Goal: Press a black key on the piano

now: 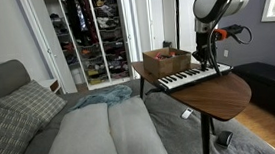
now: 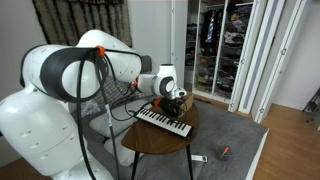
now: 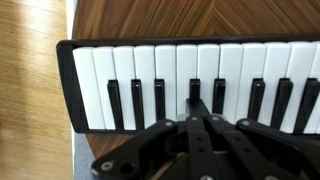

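Note:
The piano (image 1: pixel 193 77) is a slim pale keyboard with white and short black keys, lying on a round wooden table (image 1: pixel 220 98). It also shows in an exterior view (image 2: pixel 165 123). In the wrist view the keys (image 3: pixel 190 70) run across the middle of the frame. My gripper (image 3: pixel 196 105) is shut, its fingertips together and resting on a black key (image 3: pixel 194 92) near the middle. In both exterior views the gripper (image 1: pixel 212 60) (image 2: pixel 178 104) points down onto the keyboard.
A brown cardboard box (image 1: pixel 166 60) stands on the table right behind the piano. A grey bed (image 1: pixel 72 133) lies beside the table. An open closet (image 1: pixel 94 36) is at the back. Small objects lie on the floor (image 2: pixel 225 152).

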Action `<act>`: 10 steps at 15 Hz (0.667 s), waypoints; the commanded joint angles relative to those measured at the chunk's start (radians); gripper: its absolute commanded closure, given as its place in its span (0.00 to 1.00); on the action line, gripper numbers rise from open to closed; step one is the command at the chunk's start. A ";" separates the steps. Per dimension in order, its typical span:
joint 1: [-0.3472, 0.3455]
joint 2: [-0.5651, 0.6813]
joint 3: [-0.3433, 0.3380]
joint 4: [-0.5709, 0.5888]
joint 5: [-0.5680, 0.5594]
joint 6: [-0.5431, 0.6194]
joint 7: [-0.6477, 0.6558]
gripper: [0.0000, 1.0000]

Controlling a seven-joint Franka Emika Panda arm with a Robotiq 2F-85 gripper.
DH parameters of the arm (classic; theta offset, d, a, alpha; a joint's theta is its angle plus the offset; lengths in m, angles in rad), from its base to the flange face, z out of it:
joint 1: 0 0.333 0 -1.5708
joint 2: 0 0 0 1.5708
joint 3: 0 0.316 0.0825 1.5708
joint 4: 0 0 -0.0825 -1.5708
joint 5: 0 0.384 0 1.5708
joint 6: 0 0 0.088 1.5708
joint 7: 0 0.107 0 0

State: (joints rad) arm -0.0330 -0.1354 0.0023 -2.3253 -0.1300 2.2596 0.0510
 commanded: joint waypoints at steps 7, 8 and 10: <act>-0.001 0.006 -0.007 -0.003 -0.011 0.018 0.005 1.00; -0.002 -0.001 -0.006 -0.004 -0.016 0.015 0.010 1.00; -0.002 -0.027 -0.005 -0.011 -0.018 0.009 0.015 1.00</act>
State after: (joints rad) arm -0.0337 -0.1351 0.0000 -2.3253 -0.1300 2.2597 0.0512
